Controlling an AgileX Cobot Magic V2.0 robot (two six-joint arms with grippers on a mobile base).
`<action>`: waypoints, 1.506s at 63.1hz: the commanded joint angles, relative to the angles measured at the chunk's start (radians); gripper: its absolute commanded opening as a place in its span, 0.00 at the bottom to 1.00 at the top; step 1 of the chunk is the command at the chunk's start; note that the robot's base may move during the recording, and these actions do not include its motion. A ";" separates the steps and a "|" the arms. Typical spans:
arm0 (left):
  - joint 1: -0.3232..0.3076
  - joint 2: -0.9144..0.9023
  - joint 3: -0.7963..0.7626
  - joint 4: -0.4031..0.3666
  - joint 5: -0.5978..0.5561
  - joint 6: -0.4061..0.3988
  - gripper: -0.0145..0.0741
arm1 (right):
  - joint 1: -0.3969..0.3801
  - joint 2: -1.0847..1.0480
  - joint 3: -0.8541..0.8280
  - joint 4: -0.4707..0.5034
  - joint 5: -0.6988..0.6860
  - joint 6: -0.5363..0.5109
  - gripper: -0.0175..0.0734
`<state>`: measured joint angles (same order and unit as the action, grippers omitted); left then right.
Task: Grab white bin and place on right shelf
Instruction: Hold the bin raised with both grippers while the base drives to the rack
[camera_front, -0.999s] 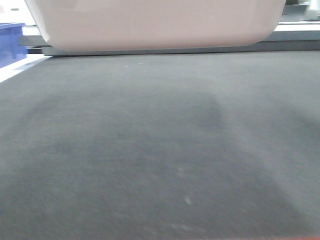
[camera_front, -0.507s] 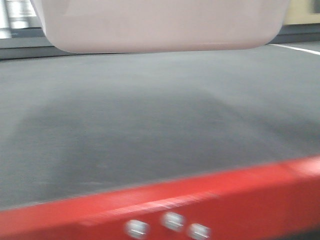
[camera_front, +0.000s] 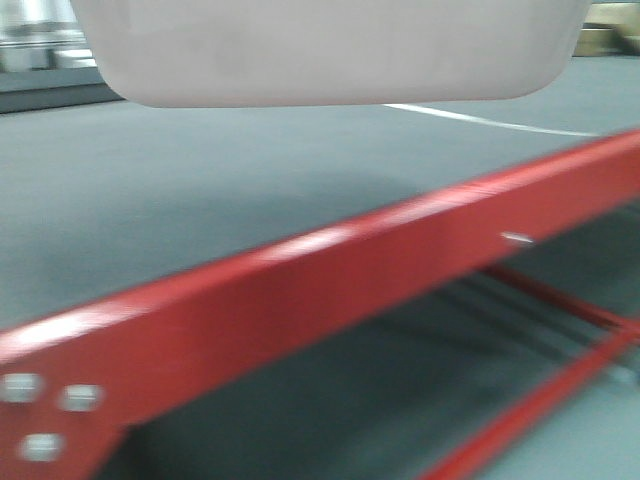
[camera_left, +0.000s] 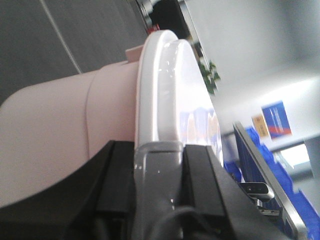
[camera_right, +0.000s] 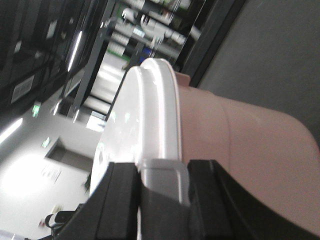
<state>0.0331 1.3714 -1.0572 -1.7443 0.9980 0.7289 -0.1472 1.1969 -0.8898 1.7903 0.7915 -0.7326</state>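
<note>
**White bin clamped at both ends, clear of the tabletop**

Closest to your wrist cameras, the left gripper (camera_left: 159, 152) is closed narrowly on the grey handle (camera_left: 156, 175) at one end of the white bin (camera_front: 330, 50). Its black fingers (camera_left: 117, 175) press against either side of the handle. At the bin's other end the right gripper (camera_right: 163, 170) grips in the same way, with one dark finger on each side of the grey piece.

Just past each handle, the glossy white lid (camera_left: 167, 85) curves away. The pale pinkish body (camera_left: 50, 130) sits beside the lid.

In the front view, only the bin's rounded underside shows, and it fills the top of the frame. It touches nothing below it.

Below the bin and nearer to you, a red beam (camera_front: 330, 285) runs diagonally. Three bolts (camera_front: 40, 410) mark its lower left end. Thinner red rails sit beneath the beam, blurred.

Under and behind the bin lies a grey tabletop (camera_front: 150, 180). A white line (camera_front: 490, 120) crosses the tabletop beyond the bin's right corner.

Farthest off on the lid side, blue bins (camera_left: 280, 170) show, along with a green plant (camera_left: 210, 77).
</note>
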 joint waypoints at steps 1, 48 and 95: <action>-0.037 -0.042 -0.038 -0.101 0.329 -0.006 0.02 | 0.019 -0.030 -0.038 0.093 0.104 -0.003 0.27; -0.037 -0.042 -0.038 -0.101 0.329 -0.006 0.02 | 0.019 -0.030 -0.038 0.093 0.104 -0.003 0.27; -0.037 -0.042 -0.038 -0.101 0.329 -0.006 0.02 | 0.019 -0.030 -0.038 0.093 0.104 -0.003 0.27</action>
<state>0.0331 1.3714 -1.0572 -1.7412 1.0081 0.7284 -0.1472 1.1947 -0.8898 1.7939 0.7836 -0.7305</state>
